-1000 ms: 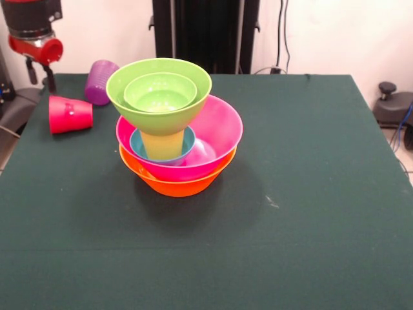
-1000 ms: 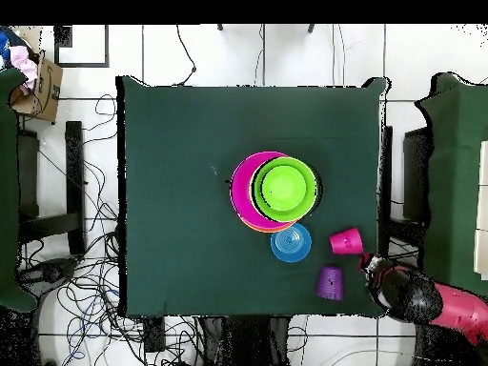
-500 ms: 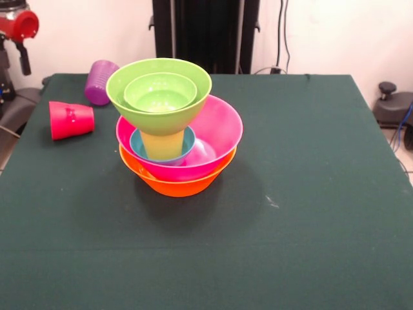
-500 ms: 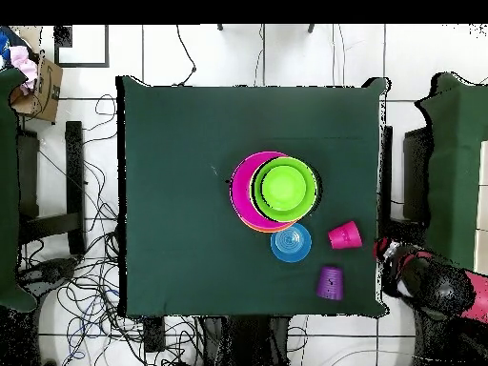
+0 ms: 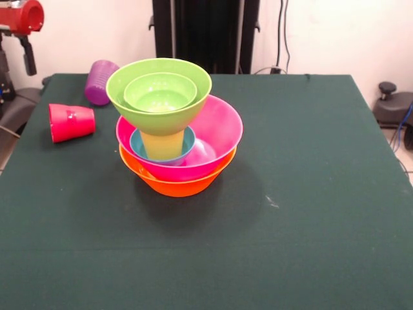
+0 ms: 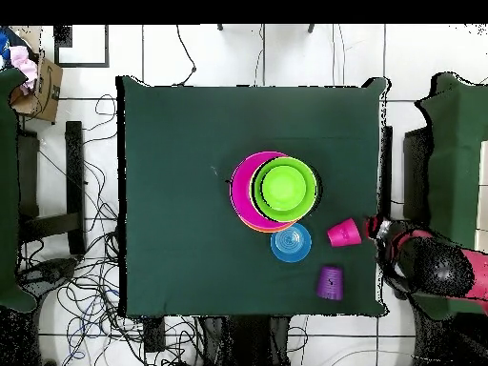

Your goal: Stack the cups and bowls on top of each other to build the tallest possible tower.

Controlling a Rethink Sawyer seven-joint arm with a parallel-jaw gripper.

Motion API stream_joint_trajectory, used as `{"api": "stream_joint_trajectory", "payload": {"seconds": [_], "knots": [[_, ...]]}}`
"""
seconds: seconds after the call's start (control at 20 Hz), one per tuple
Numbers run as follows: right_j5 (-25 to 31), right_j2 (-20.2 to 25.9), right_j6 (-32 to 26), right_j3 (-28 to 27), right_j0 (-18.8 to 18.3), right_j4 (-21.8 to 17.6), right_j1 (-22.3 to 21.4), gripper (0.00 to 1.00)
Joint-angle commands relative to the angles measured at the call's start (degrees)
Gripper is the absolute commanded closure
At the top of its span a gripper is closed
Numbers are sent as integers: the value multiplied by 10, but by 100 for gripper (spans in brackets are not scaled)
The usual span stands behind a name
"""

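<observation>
The tower (image 5: 177, 129) stands left of the table's middle. An orange bowl (image 5: 177, 185) is at the bottom, with a pink bowl (image 5: 219, 129) in it. Inside that sit a blue bowl (image 5: 137, 145) and a yellow cup (image 5: 161, 143). The cup carries a medium green bowl (image 5: 129, 97) with a small green bowl (image 5: 160, 92) nested in it. From above, another blue bowl (image 6: 291, 243) is on the table beside the tower. A red cup (image 5: 71, 123) (image 6: 344, 233) lies on its side. The purple cup (image 5: 100, 81) (image 6: 330, 282) is behind it. My gripper (image 5: 27, 55) (image 6: 376, 229) hangs beyond the table's edge near the red cup, holding nothing.
The dark green table (image 5: 310, 194) ends close to the red cup and the gripper. A black stand (image 5: 206, 35) rises behind the table. Cables (image 6: 76, 276) and a cardboard box (image 6: 38, 86) lie on the floor around it.
The arm has drawn up and outward past the table's edge, then swung along that edge to beside the red cup. The red cup has shifted slightly. The tower has not moved.
</observation>
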Motion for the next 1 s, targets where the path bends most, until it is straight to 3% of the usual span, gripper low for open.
{"api": "stream_joint_trajectory", "payload": {"seconds": [0.05, 1.0], "knots": [[29, 69, -189, 25, 10, -18, 61, 0], [-18, 59, -203, -37, 7, -130, 207, 0]]}}
